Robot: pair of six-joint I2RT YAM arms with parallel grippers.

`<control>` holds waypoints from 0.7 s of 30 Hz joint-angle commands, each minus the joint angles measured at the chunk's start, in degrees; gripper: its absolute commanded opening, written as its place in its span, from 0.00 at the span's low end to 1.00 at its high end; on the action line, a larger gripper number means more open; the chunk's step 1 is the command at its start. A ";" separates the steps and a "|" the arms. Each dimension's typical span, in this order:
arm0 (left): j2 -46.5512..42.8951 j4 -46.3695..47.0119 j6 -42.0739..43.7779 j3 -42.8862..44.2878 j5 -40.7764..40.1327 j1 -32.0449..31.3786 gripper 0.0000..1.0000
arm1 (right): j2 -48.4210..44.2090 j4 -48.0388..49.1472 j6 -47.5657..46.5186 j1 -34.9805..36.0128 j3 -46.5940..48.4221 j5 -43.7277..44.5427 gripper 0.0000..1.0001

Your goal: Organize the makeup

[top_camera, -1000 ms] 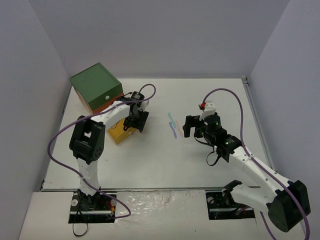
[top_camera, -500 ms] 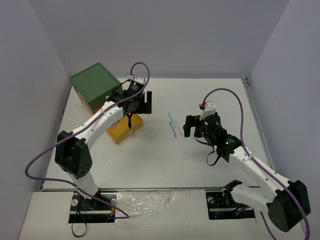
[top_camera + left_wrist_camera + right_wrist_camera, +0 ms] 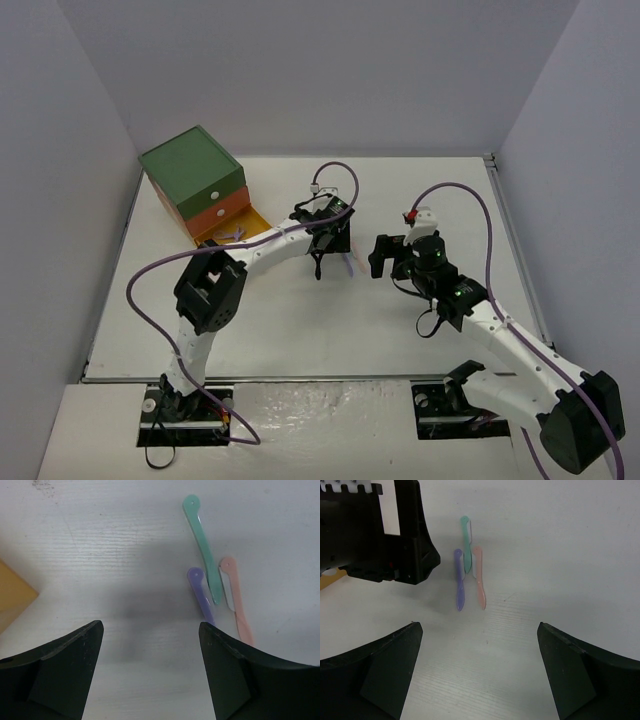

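Three thin makeup tools lie side by side on the white table: a teal one (image 3: 202,545), a purple one (image 3: 200,592) and a pink one (image 3: 235,600). The right wrist view shows the same three: teal (image 3: 466,542), purple (image 3: 459,580), pink (image 3: 479,577). My left gripper (image 3: 329,244) hovers open just left of them, nothing between its jaws (image 3: 150,645). My right gripper (image 3: 379,260) stands wide open and empty (image 3: 477,645) on their right, facing them. From above, the left gripper hides most of the tools (image 3: 349,264).
A green-topped drawer box (image 3: 192,168) stands at the back left. Its yellow drawer (image 3: 252,222) is pulled out with a small pale item (image 3: 232,234) inside. The drawer's corner (image 3: 12,597) shows left of my left gripper. Walls enclose the table on three sides.
My left arm has swung right, from over the yellow drawer to beside the thin tools, and its jaws have opened wider. The yellow drawer has stayed where it was. The right arm barely moved.
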 commanded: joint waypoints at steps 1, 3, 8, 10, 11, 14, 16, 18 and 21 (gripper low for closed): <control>-0.14 4.06 -2.42 6.55 -3.16 -0.95 0.74 | -1.89 2.96 1.11 -0.41 -0.50 0.00 0.96; 1.42 5.05 -2.41 7.01 -3.28 -1.61 0.74 | -2.23 2.91 1.09 -0.45 -0.91 -0.09 0.96; 5.11 5.24 -2.05 9.03 -2.96 -2.98 0.74 | -3.49 2.67 0.88 -0.45 -1.56 0.26 0.96; 6.56 4.48 -1.84 9.80 -3.42 -3.60 0.74 | -4.09 2.61 0.80 -0.45 -1.68 0.47 0.97; 7.16 4.01 -1.85 9.90 -3.69 -3.77 0.74 | -4.19 2.58 0.79 -0.45 -1.69 0.49 0.97; 8.19 3.00 -1.82 9.43 -4.37 -4.02 0.73 | -4.51 2.61 0.79 -0.45 -1.86 0.49 0.97; 8.20 2.83 -1.45 8.66 -4.89 -4.27 0.72 | -4.56 2.61 0.99 -0.45 -2.02 0.39 0.97; 8.21 2.61 -1.09 7.74 -5.43 -4.38 0.70 | -4.59 2.61 1.08 -0.45 -2.13 0.40 0.97; 8.36 2.09 -0.85 6.36 -5.63 -4.46 0.68 | -4.52 2.61 1.31 -0.45 -2.11 0.32 0.97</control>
